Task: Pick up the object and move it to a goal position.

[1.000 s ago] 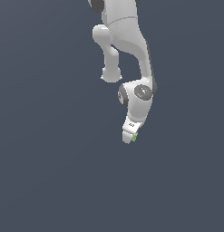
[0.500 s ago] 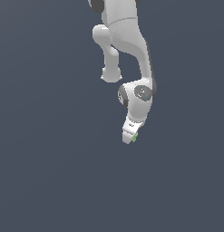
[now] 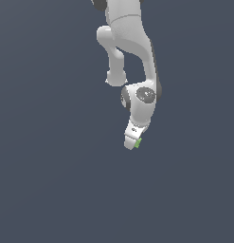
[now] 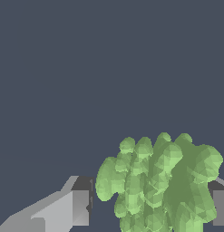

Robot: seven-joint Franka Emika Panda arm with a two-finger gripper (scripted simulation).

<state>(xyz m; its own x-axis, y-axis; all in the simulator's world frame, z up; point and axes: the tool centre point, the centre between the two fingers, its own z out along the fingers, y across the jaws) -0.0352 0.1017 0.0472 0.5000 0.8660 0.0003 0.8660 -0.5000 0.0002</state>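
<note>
Ext cam far, part of arm; wrist cam close (shared: green object).

Supporting surface: uniform dark slate grey, fills the whole exterior frame from edge to edge. No seams, edges or markings visible on it. Wrist view shows the same flat grey ground across the upper frame. Cannot tell from either view whether anything rests directly on it; no contact or shadow is visible.
</note>
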